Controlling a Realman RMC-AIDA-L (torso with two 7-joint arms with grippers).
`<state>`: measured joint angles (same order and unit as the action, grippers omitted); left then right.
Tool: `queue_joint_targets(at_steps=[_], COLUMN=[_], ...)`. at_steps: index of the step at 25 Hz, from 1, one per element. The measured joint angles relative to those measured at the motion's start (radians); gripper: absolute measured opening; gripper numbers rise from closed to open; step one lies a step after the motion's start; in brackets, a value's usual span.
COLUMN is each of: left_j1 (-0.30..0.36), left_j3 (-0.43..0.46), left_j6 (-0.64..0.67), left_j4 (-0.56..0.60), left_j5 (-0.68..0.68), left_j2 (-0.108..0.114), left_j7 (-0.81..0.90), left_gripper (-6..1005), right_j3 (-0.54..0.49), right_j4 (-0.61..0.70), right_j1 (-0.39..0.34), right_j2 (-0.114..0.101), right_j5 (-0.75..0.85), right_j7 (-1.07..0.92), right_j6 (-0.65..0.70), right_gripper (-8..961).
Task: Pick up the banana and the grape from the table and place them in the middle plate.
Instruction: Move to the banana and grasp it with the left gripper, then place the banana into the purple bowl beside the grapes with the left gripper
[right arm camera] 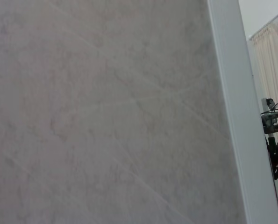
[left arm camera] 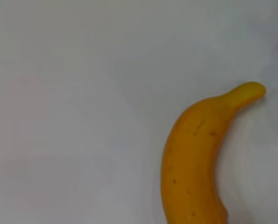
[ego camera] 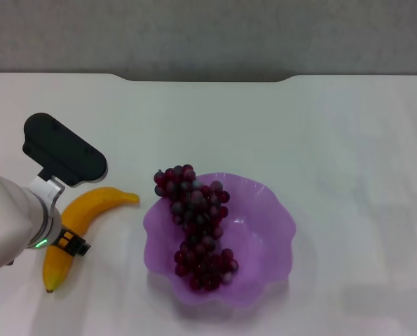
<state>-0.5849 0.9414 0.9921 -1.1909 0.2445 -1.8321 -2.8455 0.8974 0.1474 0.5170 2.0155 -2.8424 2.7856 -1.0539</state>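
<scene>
The banana point(ego camera: 89, 207) lies on the white table point(ego camera: 320, 126), just left of the purple plate point(ego camera: 264, 231), with its dark tip toward the front. It also shows in the left wrist view point(left arm camera: 195, 158). The grape bunch point(ego camera: 197, 224) lies inside the plate, its far end resting over the back-left rim. My left gripper point(ego camera: 64, 239) is over the front half of the banana, at the table's left front, and the arm hides part of the fruit. My right gripper is out of view; its wrist camera sees mostly a wall.
The table's rounded back edge point(ego camera: 208, 78) runs along the far side. A grey wall point(right arm camera: 106, 112) fills the right wrist view, with some equipment point(right arm camera: 274, 140) at one side.
</scene>
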Motion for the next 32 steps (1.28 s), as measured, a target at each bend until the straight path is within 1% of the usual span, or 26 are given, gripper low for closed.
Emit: queue_joint_targets(at_steps=[4, 6, 11, 16, 18, 23, 26, 28, 32], left_j1=[0.000, 0.000, -0.003, -0.001, 0.008, 0.054, 0.098, 0.120, 0.147], left_j3=[0.004, 0.011, 0.014, 0.023, 0.033, 0.089, 0.132, 0.154, 0.161], left_j6=[0.000, 0.002, 0.007, 0.005, 0.005, 0.020, 0.024, 0.036, 0.106], left_j4=[-0.005, -0.002, 0.004, 0.001, -0.016, -0.102, -0.199, -0.270, -0.418], left_j5=[-0.004, -0.020, -0.028, -0.035, -0.055, -0.139, -0.174, -0.184, -0.189], left_j2=[-0.005, -0.013, -0.018, -0.019, -0.020, -0.029, -0.029, -0.022, 0.004], left_j7=[0.000, 0.001, 0.001, 0.002, 0.002, 0.003, 0.002, 0.002, 0.001], left_gripper=[771, 770, 591, 501, 500, 499, 499, 498, 497], right_j3=[0.000, 0.000, -0.001, -0.001, -0.001, 0.000, 0.000, 0.000, 0.000], right_j4=[-0.003, -0.008, -0.019, -0.025, -0.025, -0.025, -0.025, -0.025, -0.025], right_j1=[0.000, 0.000, 0.000, 0.001, 0.001, -0.001, -0.002, -0.002, -0.003], right_j2=[0.000, 0.000, 0.000, -0.002, -0.003, -0.003, -0.003, -0.003, -0.003], right_j5=[-0.001, -0.003, -0.005, -0.002, -0.002, -0.001, -0.001, -0.001, 0.000], right_j7=[0.000, 0.000, -0.009, -0.010, -0.010, -0.011, -0.011, -0.011, -0.011], right_j6=[-0.001, -0.004, -0.037, -0.044, -0.044, -0.045, -0.044, -0.043, -0.038], right_gripper=[879, 879, 879, 880, 880, 879, 879, 879, 879])
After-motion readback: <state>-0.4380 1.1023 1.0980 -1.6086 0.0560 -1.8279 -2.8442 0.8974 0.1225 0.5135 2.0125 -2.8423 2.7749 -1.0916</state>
